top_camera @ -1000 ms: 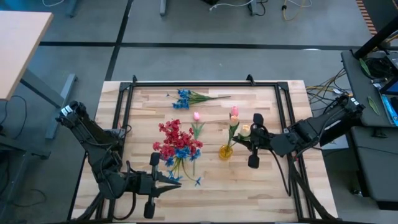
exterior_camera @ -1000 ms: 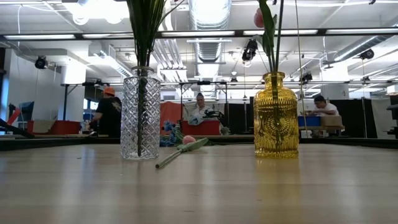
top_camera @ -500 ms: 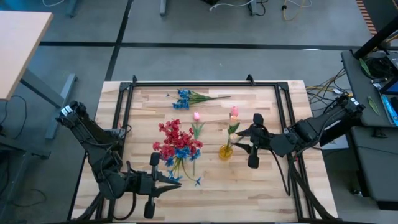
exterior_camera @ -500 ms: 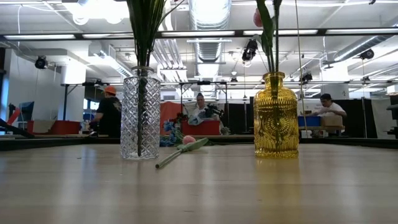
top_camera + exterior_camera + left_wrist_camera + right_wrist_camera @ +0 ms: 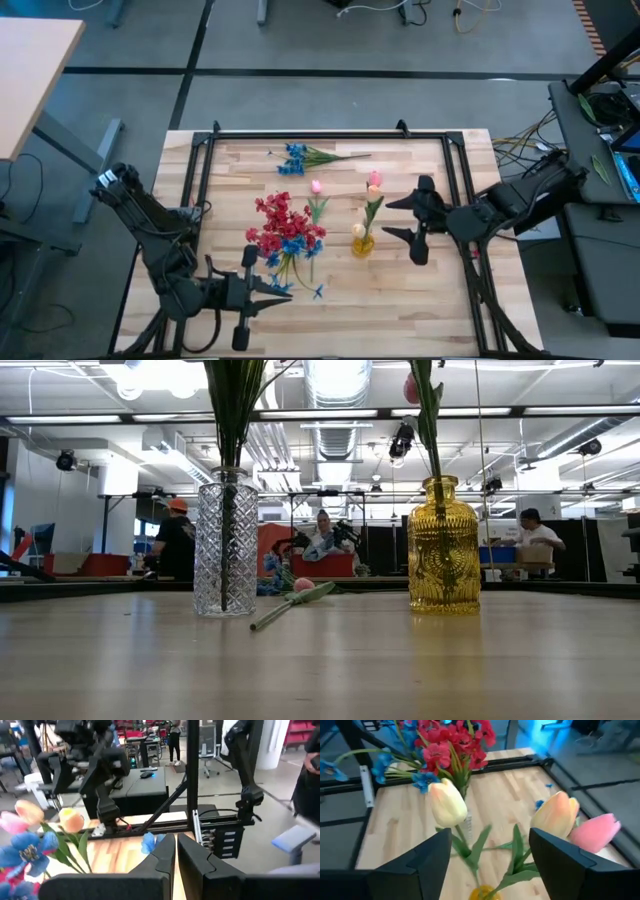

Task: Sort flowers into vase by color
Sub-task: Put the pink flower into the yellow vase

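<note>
Right gripper (image 5: 408, 218) has backed off from the yellow vase (image 5: 363, 243) since a second ago: then my fingers were closed around the cream tulip's (image 5: 358, 230) stem above the vase, now they stand wide apart, nothing between them, just beside the vase on its right. Cream tulip has dropped in and sits lower among the others. Left gripper (image 5: 285, 297) is unchanged, fingers pressed together, parked near the table's (image 5: 400, 310) front edge, left of centre.

Containers: the yellow vase holds three tulips, the cream one, an orange tulip (image 5: 374, 191) and a pink tulip (image 5: 376, 179), stems leaning toward the back. The clear vase (image 5: 225, 543) holds the red sprays (image 5: 284, 224) with blue blossoms (image 5: 291, 245) mixed in; a bundle of green stems fills it in the low view.

Loose on the table: a blue spray (image 5: 300, 157) lying near the back rail, a single pink bud (image 5: 317, 193) lying between the two vases.

Room: bare wood front right, and along the left side.
</note>
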Robot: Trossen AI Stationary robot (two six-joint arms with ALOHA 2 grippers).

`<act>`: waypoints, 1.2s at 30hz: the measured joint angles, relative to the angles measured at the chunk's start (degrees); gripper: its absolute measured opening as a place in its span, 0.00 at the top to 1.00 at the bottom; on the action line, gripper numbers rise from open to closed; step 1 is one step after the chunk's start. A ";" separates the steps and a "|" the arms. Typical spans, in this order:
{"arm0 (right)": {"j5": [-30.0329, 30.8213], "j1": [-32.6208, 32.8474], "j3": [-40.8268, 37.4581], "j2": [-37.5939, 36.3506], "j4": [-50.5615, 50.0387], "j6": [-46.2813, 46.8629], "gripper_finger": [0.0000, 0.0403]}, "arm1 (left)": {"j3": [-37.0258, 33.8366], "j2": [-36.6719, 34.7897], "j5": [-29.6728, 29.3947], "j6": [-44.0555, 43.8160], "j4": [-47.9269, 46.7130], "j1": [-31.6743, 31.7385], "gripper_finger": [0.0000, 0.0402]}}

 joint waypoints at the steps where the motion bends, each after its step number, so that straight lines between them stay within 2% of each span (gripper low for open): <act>1: -0.92 0.00 0.56 0.00 -0.88 0.90 0.35 | 0.03 0.33 -0.20 -1.17 -0.02 0.04 0.99; 6: -4.08 0.43 2.33 -0.05 -3.97 4.24 0.32 | 0.28 3.20 -6.06 -6.35 -0.57 -0.32 1.00; 12: -4.51 3.03 5.16 -0.07 -10.70 9.72 0.34 | 0.42 6.79 -5.13 -16.91 -0.87 -1.80 1.00; 17: -4.59 6.04 7.23 -0.09 -13.68 12.70 0.36 | 0.42 11.53 1.00 -24.13 -2.07 -4.28 1.00; 22: -4.60 8.77 8.47 -0.07 -14.15 12.95 0.36 | 1.33 17.27 11.89 -38.76 -2.05 -6.76 1.00; 27: -4.59 10.16 8.94 -0.07 -14.07 13.18 0.37 | 4.79 25.29 12.82 -51.85 -3.17 -8.57 1.00; 31: -4.59 10.27 8.94 -0.05 -14.07 13.18 0.38 | 9.35 31.67 10.73 -53.60 -3.54 -8.21 1.00; 36: -4.59 10.27 8.86 0.00 -14.09 13.37 0.38 | 16.84 39.94 6.30 -50.61 -10.55 -5.08 1.00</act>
